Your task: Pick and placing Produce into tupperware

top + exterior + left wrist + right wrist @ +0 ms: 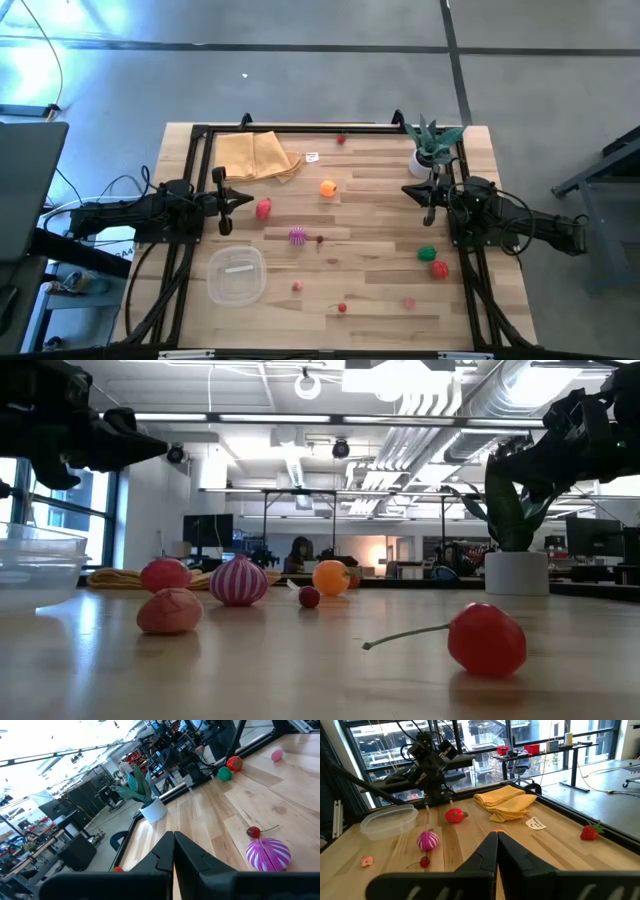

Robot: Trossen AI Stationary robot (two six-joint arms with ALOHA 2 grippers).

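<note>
Clear tupperware (236,275) is sitting empty at near left; I am counting one. Ten produce pieces are lying scattered: a red one (264,208) just beyond the left gripper (243,198), a green one (427,254) and a red one (440,269) near the right gripper (409,190). Both jaws are resting together, holding nothing.

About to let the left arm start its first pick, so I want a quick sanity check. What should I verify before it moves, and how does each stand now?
1. Tupperware empty and unobstructed: ok.
2. Left gripper holds nothing, fingers shut: not ok for a pick, open first.
3. Nearest produce, the red fruit, lies free on the table: ok.
4. Right gripper parked near the potted plant, away from the tupperware: ok.
5. Yellow cloth away from the fruit: ok.
</note>
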